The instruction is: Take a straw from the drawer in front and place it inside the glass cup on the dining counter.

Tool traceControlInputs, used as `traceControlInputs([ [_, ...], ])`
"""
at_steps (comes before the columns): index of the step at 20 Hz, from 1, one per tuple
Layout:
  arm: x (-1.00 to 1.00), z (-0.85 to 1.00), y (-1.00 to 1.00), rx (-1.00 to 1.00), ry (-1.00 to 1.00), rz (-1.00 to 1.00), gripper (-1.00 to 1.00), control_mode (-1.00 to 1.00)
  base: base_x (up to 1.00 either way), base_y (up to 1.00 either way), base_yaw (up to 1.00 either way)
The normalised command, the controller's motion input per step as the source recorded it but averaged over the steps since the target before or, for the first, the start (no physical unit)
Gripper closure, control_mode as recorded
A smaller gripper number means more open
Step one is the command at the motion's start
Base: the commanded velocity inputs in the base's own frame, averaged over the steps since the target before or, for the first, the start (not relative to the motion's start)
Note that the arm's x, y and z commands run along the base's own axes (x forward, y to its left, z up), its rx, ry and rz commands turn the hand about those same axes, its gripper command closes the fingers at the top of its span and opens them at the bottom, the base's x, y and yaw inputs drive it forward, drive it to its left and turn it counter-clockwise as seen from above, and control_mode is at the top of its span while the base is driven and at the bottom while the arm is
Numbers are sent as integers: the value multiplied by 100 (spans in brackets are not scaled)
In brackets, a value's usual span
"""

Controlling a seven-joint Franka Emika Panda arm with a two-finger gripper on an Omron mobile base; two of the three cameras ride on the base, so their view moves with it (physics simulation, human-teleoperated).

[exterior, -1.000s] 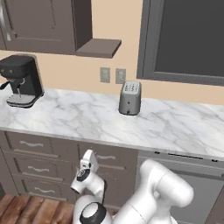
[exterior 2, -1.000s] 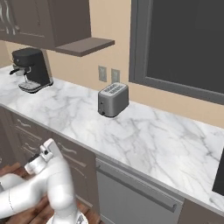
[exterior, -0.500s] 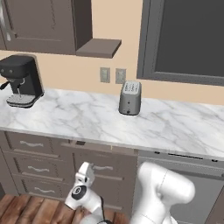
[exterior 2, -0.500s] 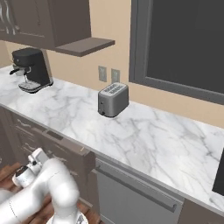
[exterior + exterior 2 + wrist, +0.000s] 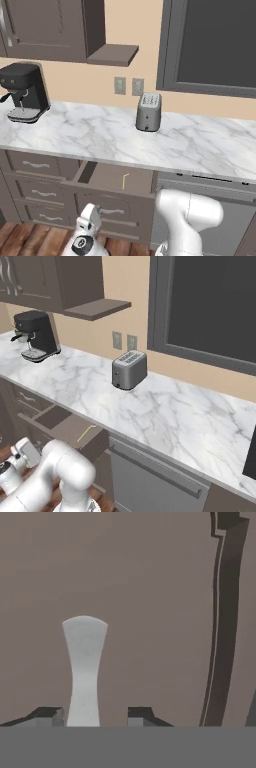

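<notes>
Now thin pale-yellow straw (image 5: pixel 124 180) lies inside pulled-out wide dark grey-brown drawer (image 5: pixel 112 188), nr its right side, under marble worktop (image 5: pixel 90 135) edge w/ grey toaster (image 5: pixel 149 111); two-finger gripper (image 5: pixel 95 716) part-open, silver handle (image 5: pixel 84 667) between tips.

marble worktop (image 5: pixel 100 137), toaster (image 5: pixel 148 111), coffee machine (image 5: pixel 24 92)

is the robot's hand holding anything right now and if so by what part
Its hand is around the drawer's silver handle, with a fingertip on each side of the bar near one end. Whether the tips actually pinch the bar cannot be told. The straw lies untouched in the open drawer.
</notes>
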Motion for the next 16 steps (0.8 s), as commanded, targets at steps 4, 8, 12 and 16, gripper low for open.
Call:
traceControlInputs([
  [4, -81, 37, 50, 1, 5, -5, 100, -100, 0, 0, 0],
  [8, -79, 31, 45, 0, 4, -5, 100, -100, 0, 0, 0],
  [12, -59, 20, 39, 0, 8, -6, -100, -100, 0, 0, 0],
  [16, -7, 4, 30, 1, 21, -5, -100, -100, 0, 0, 0],
])
